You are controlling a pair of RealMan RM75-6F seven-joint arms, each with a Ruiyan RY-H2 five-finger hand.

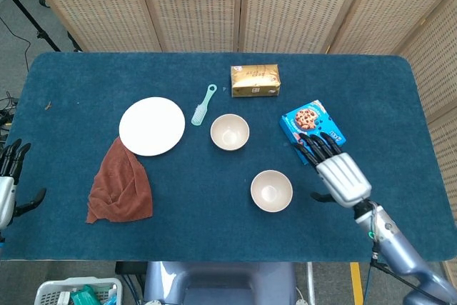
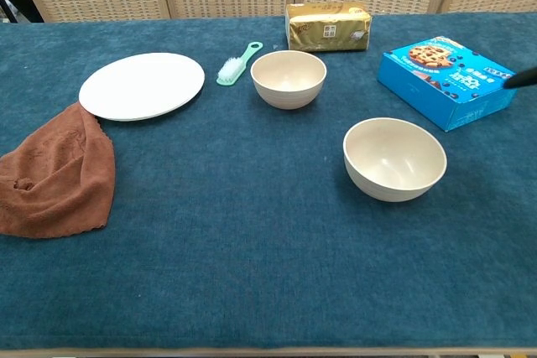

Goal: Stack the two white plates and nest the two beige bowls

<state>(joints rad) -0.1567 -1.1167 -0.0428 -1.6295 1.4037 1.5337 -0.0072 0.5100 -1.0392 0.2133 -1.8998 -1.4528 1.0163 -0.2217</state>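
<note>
Beside the near bowl [image 1: 271, 191], right hand [image 1: 341, 176] hovers empty, fingers spread, over cookie box [image 1: 308, 125]; left hand [image 1: 6, 183] empty.

Table [image 1: 214, 226] w/ deep teal-blue cloth. White plate [image 1: 151, 126]; two beige bowls, far one [image 1: 229, 131] & near one [image 1: 271, 191], pale cream inside. Rust-brown towel [image 1: 119, 184]. Mint-green brush [image 1: 203, 105] w/ white bristles. Gold packet [image 1: 255, 81]. Bright blue cookie box [image 1: 311, 131] w/ brown choc-chip cookie pic. Right hand [image 1: 334, 168]: silver-grey back, black fingers. Tan woven screens [image 1: 193, 1] behind.
</note>
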